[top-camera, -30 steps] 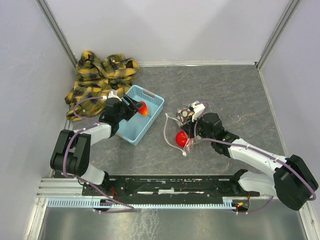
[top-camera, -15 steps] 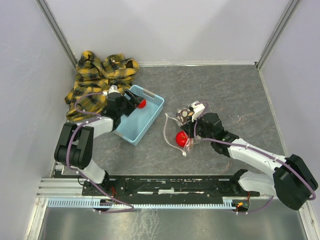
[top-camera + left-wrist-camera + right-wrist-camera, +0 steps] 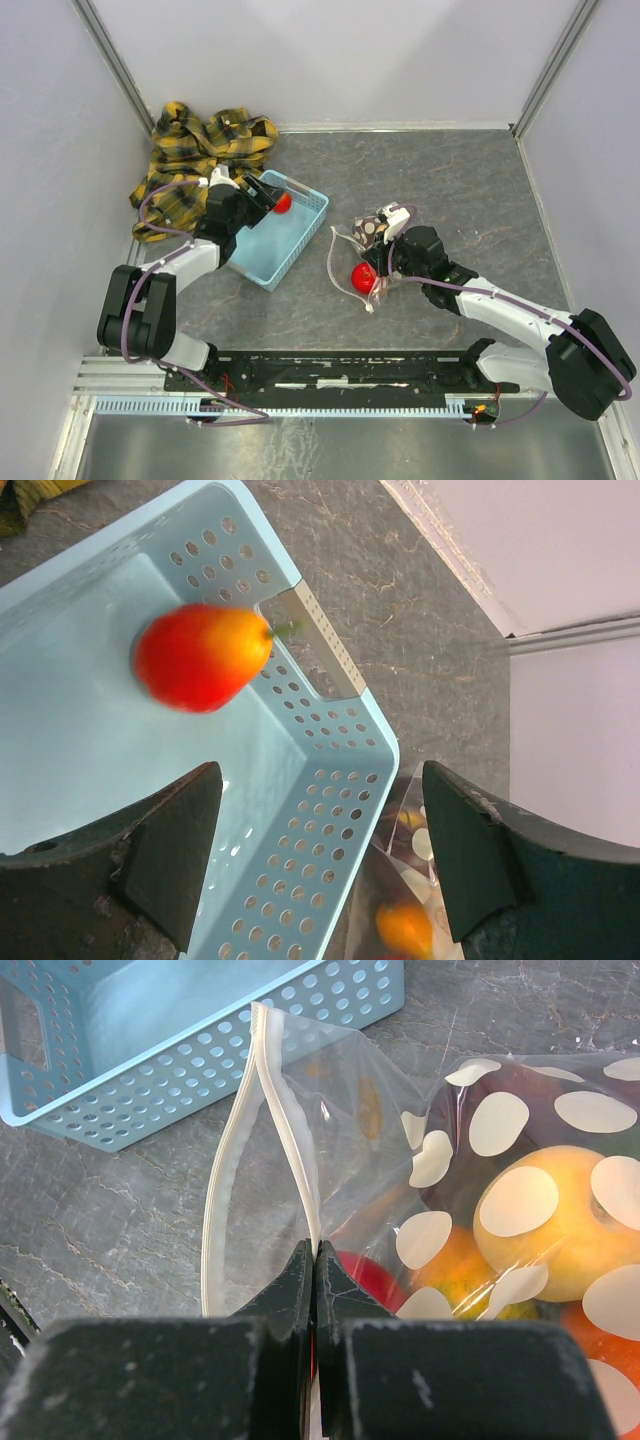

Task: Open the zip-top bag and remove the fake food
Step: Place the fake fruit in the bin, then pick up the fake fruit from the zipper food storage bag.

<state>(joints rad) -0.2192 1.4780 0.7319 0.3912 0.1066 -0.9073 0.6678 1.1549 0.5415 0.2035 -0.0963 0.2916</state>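
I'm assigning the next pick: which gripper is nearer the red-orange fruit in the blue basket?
Left. The left gripper hangs open right over the fruit in the basket; the right gripper sits outside the basket, shut on the zip-top bag.

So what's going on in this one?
The robot is emptying fake fruit out of a zip-top bag. The right gripper is shut on the bag's white zip strip, with the mouth gaping. The left gripper hangs open over the light blue basket, where one red-orange fruit shows, blurred. Several other fruits are inside the bag.
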